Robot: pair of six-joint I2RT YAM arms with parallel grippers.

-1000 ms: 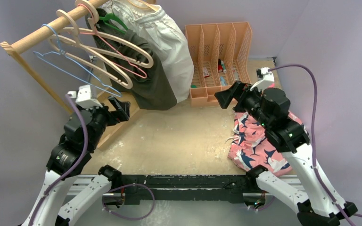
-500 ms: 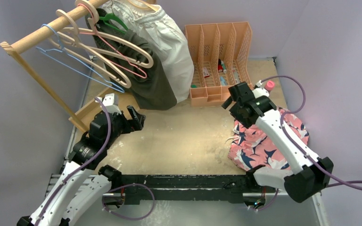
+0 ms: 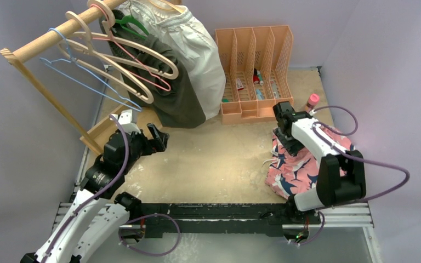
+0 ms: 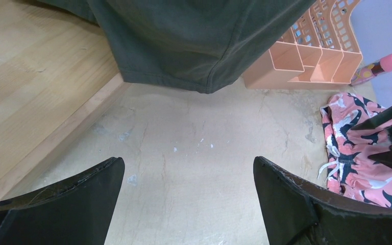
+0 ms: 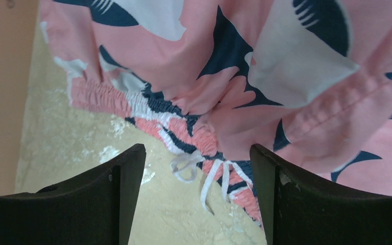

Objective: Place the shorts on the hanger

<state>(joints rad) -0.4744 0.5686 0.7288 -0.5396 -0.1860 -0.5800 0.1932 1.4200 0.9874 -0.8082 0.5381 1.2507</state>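
The pink shark-print shorts (image 3: pixel 299 167) lie crumpled on the table at the right, also showing in the left wrist view (image 4: pixel 357 158). My right gripper (image 3: pixel 286 142) points down over their upper left edge, open and empty. In the right wrist view (image 5: pixel 196 152) its jaws straddle the waistband (image 5: pixel 184 130) and white drawstring (image 5: pixel 219 178) of the shorts (image 5: pixel 296 97), above them. The light-blue wire hanger (image 3: pixel 82 82) hangs on the wooden rail at the far left. My left gripper (image 3: pixel 160 138) is open and empty, well above bare table (image 4: pixel 188 164), below the rack.
The wooden rail (image 3: pixel 49 38) also holds beige hangers (image 3: pixel 137 63), a green hanger, a dark olive garment (image 3: pixel 178 98) and a white garment (image 3: pixel 197 49). An orange file organiser (image 3: pixel 255 71) stands at the back. A pink-capped bottle (image 3: pixel 311 101) stands beside it.
My right arm has folded back and its gripper has swung down over the shorts' waistband. My left arm came down partway towards the table, then held still.
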